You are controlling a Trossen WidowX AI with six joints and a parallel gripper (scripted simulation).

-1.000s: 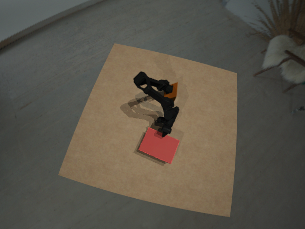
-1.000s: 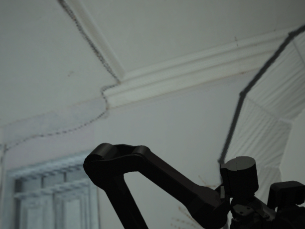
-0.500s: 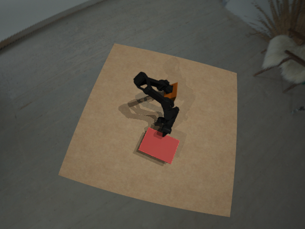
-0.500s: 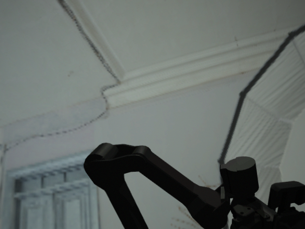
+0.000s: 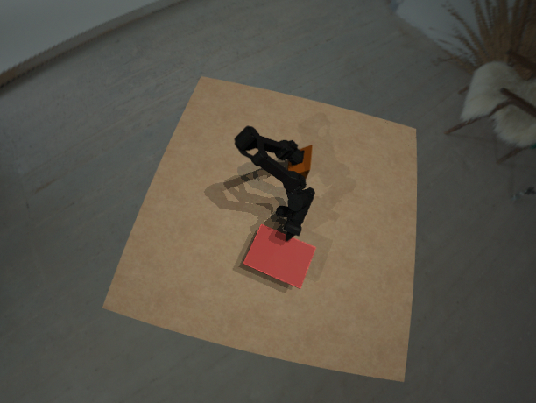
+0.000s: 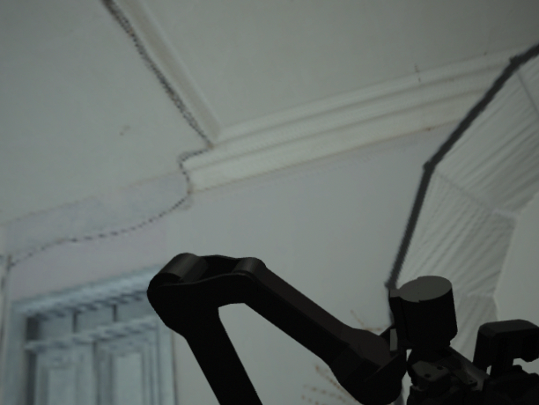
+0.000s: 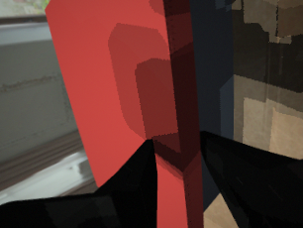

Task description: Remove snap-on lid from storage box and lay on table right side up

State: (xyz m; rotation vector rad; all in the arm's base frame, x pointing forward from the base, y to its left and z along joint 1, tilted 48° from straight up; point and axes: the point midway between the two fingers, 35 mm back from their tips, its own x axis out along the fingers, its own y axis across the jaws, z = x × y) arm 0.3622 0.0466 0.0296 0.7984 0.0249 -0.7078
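Note:
The red lid point(image 5: 280, 258) point(image 7: 104, 94) sits on the storage box, its flat top facing up. The lid's darker red side rim shows in the wrist view, with the dark blue box wall point(image 7: 213, 64) beneath it. In the top view the lid hides nearly all of the box. My gripper point(image 5: 288, 237) point(image 7: 175, 142) is shut on the lid at the edge nearest the arm's base. One finger lies over the lid's top, the other against its rim beside the box wall. The exact contact under the rim is hidden. The exterior view shows the arm, without fingertips, lid or box.
The tan table top point(image 5: 197, 280) carries the box near its middle. An orange block-like object point(image 5: 307, 158) stands by the arm's base, partly hidden by the arm. Shadows of the arm lie beside it. A chair with white fur point(image 5: 495, 96) is beyond the table.

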